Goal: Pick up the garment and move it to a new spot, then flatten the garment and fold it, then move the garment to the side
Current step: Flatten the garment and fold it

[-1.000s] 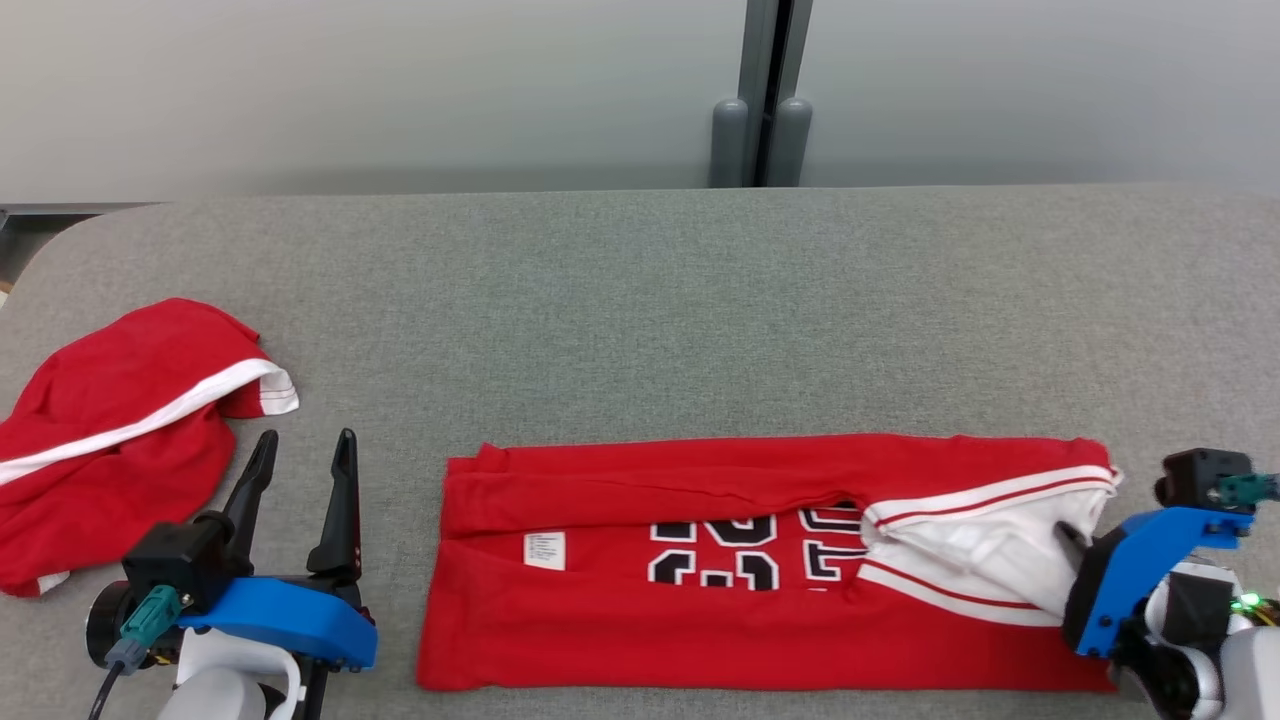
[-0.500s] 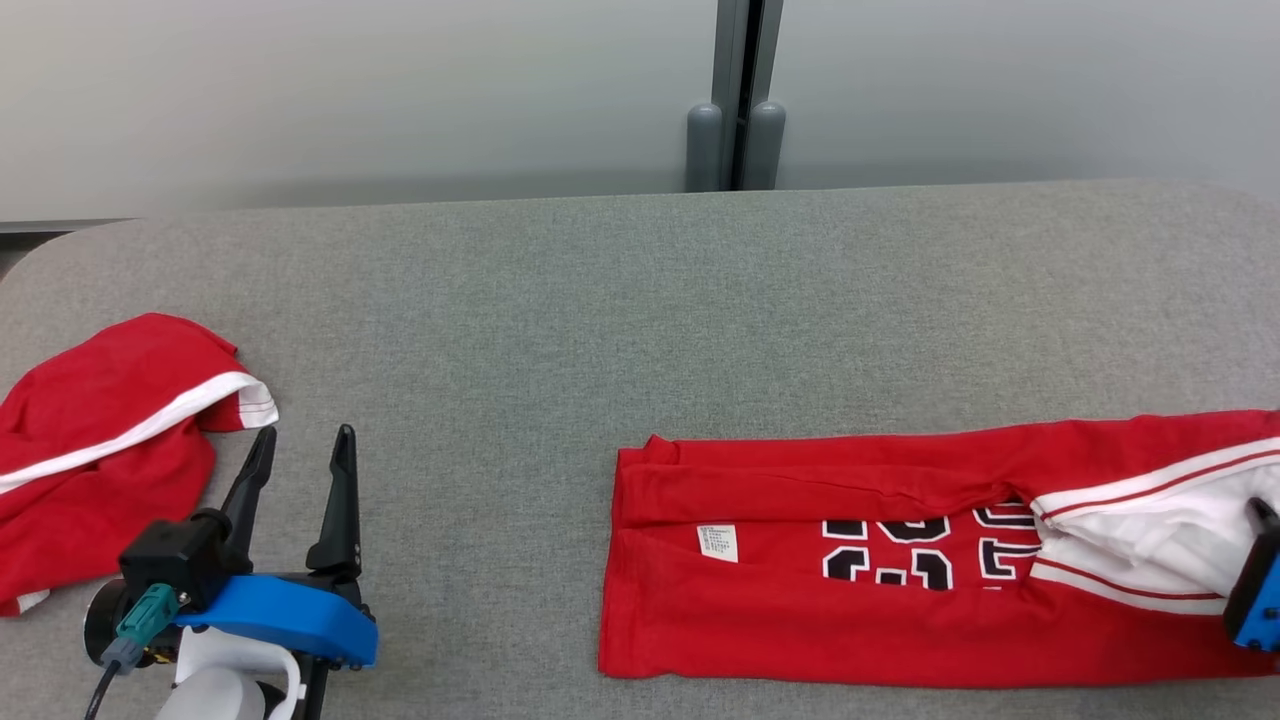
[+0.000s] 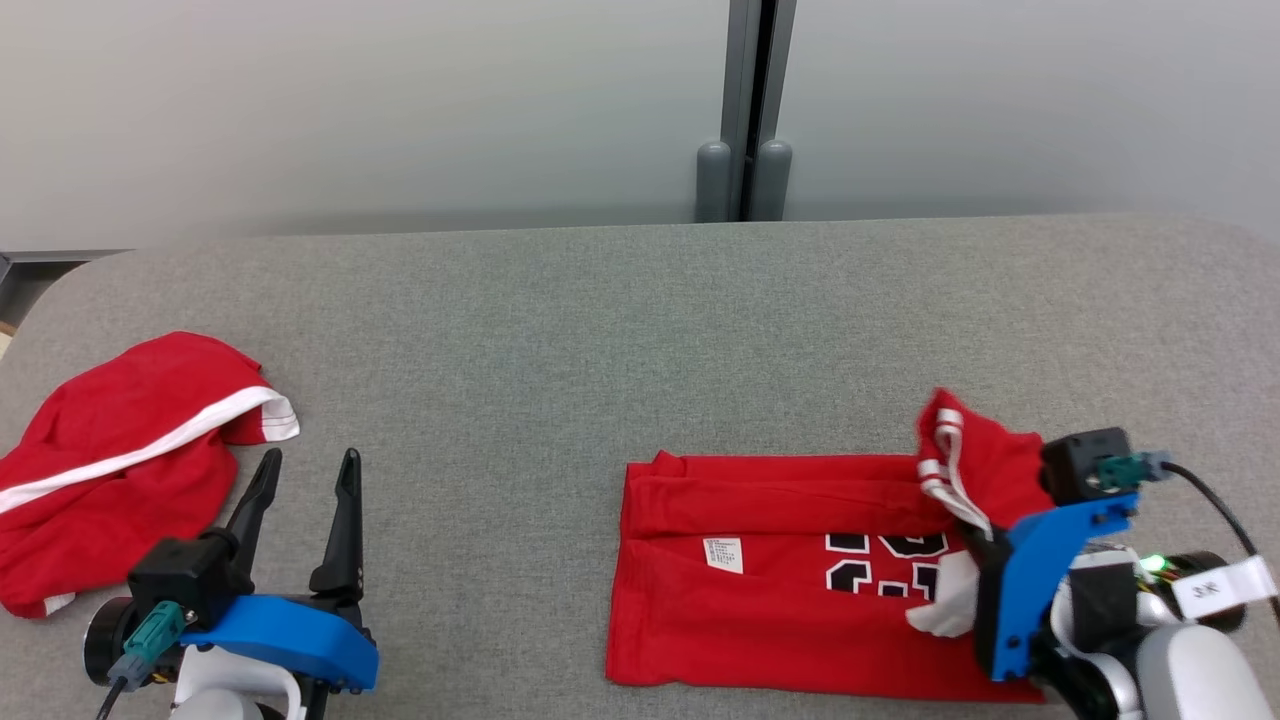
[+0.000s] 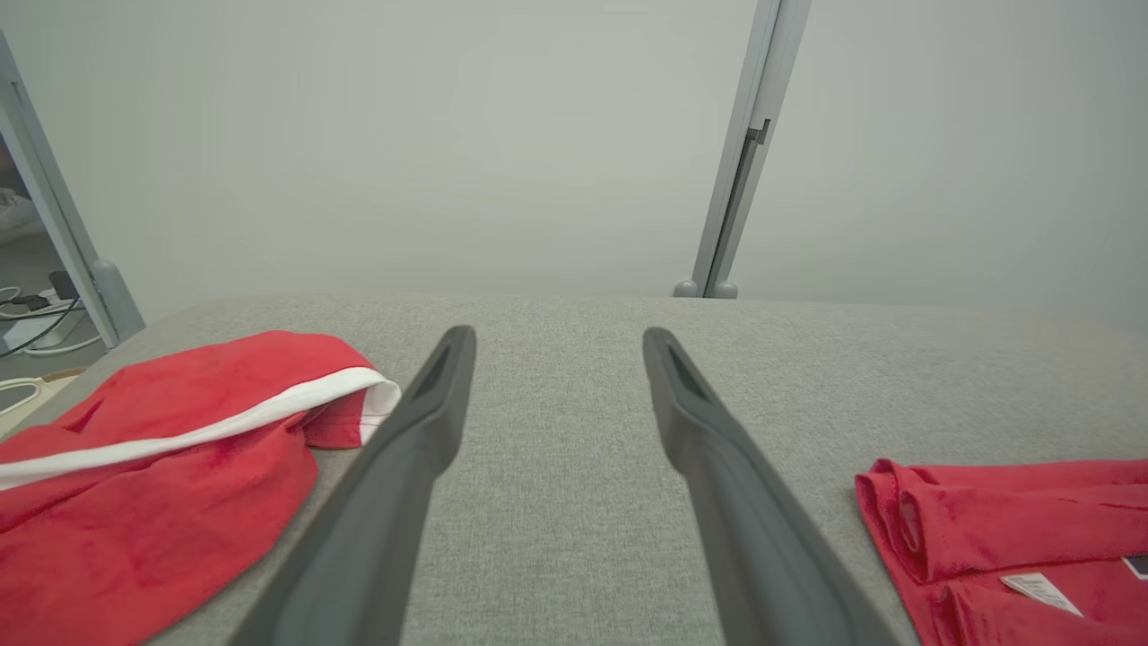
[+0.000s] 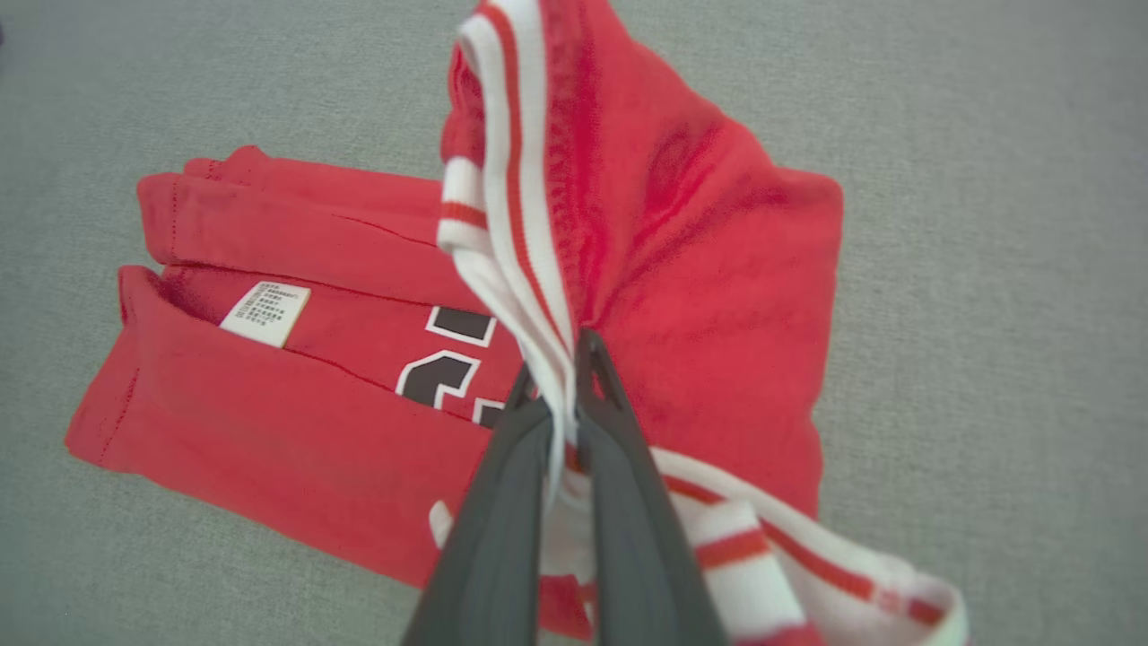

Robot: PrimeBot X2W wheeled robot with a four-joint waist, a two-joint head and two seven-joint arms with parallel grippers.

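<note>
The garment is a red jersey with black-and-white numbers, lying folded lengthwise on the grey table at the right. My right gripper is shut on its white-and-red striped trim and holds that right end raised, doubled back over the body. In the right wrist view the fingers pinch the trim at the right gripper, above the garment and its white label. My left gripper stands open at the lower left with nothing between its fingers. In the left wrist view the left gripper is over bare table, and the garment lies to its right.
A second red garment with a white band lies crumpled at the table's left edge, close to the left gripper, and shows as a red heap in the left wrist view. A grey post stands behind the table against a pale wall.
The head camera has shifted. My right gripper has lifted the garment's striped right end and carried it left over the body, so the garment lies shorter. The left gripper has stayed put.
</note>
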